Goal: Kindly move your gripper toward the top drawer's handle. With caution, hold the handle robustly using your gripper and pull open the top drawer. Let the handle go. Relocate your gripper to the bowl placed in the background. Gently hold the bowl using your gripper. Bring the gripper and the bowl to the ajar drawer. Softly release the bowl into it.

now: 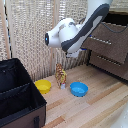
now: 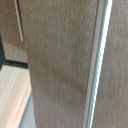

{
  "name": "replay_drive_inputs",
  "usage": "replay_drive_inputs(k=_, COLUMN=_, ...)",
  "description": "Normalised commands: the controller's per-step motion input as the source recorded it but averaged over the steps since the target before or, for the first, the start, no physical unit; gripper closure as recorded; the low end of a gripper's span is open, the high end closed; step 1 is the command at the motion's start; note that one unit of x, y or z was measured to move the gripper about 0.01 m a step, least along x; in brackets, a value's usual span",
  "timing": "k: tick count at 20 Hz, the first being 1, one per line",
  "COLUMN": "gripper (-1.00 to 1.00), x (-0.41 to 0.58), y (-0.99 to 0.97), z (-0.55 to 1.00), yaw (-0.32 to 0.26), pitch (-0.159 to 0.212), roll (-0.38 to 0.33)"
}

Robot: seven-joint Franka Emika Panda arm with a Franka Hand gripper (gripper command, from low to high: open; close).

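The dark brown dresser stands at the exterior view's right. Its top drawer (image 1: pixel 107 44) looks partly open, with the thin silver handle (image 1: pixel 102 40) across its front. My white arm reaches down from the upper right, and the gripper (image 1: pixel 70 53) is mostly hidden behind the arm's white links, left of the dresser. Its fingertips show in the exterior view. The wrist view is filled by a brown drawer front (image 2: pixel 60 60) with a silver bar (image 2: pixel 98 65) seen close up. The yellow bowl (image 1: pixel 43 86) sits on the light wooden floor, far from the gripper.
A blue bowl (image 1: pixel 79 89) sits near the yellow one, with a small striped toy animal (image 1: pixel 61 75) standing between them. A large black open box (image 1: pixel 17 95) fills the exterior view's lower left. The lower drawer (image 1: pixel 112 65) has a like bar. A woven screen stands behind.
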Motion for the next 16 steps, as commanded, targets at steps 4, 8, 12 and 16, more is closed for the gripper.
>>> replay_drive_inputs(k=4, gripper=-1.0, x=0.062, y=0.06, z=0.02, yaw=-0.266, pitch=0.105, roll=0.314)
replay_drive_inputs(k=8, gripper=-1.0, x=0.049, y=0.07, z=0.06, yaw=-0.265, pitch=0.087, roll=0.318)
replay_drive_inputs(k=12, gripper=-1.0, x=0.061, y=0.08, z=0.08, yaw=-0.264, pitch=0.076, roll=0.313)
replay_drive_inputs(k=16, gripper=-1.0, x=0.101, y=0.1, z=0.14, yaw=-0.264, pitch=0.048, roll=0.285)
